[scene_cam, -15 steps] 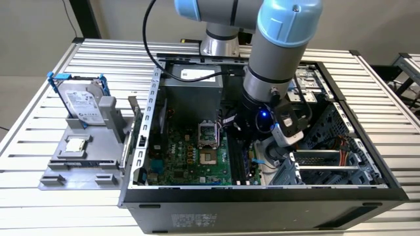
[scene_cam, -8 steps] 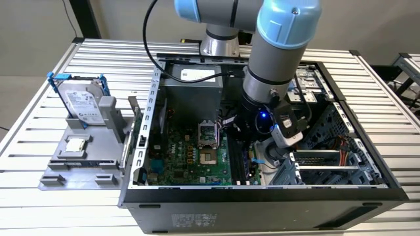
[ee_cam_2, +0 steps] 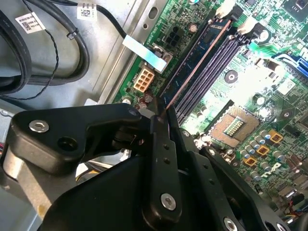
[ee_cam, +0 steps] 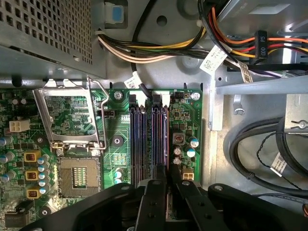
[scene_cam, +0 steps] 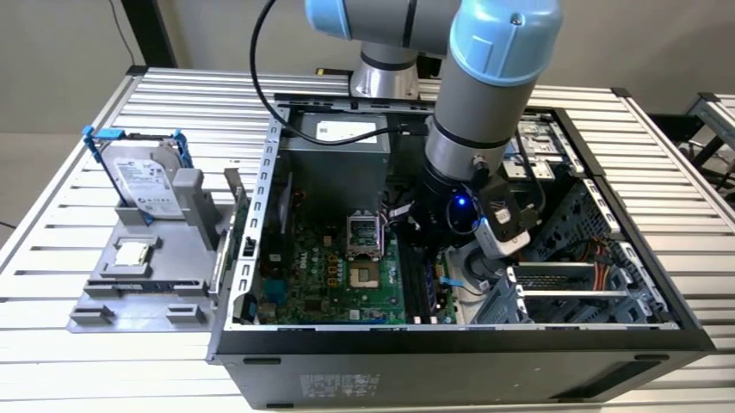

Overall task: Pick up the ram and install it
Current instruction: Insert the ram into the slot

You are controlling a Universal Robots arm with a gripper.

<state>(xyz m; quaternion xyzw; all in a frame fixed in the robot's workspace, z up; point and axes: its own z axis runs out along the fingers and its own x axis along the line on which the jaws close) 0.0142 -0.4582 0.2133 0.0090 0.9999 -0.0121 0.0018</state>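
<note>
The ram (ee_cam_2: 192, 62), a thin bluish stick standing on edge, sits in the outermost of the black slots (ee_cam: 144, 144) on the motherboard (ee_cam: 72, 159) inside the open computer case (scene_cam: 460, 344), with the gripper (ee_cam_2: 161, 120) at its near end, jaws open at the stick's top edge. The arm (scene_cam: 483, 95) reaches down into the case, which rests on the slatted desk (scene_cam: 92, 361). Risk: if the stick is slightly off the slot, downward force could bend it or leave one end unlatched.
</note>
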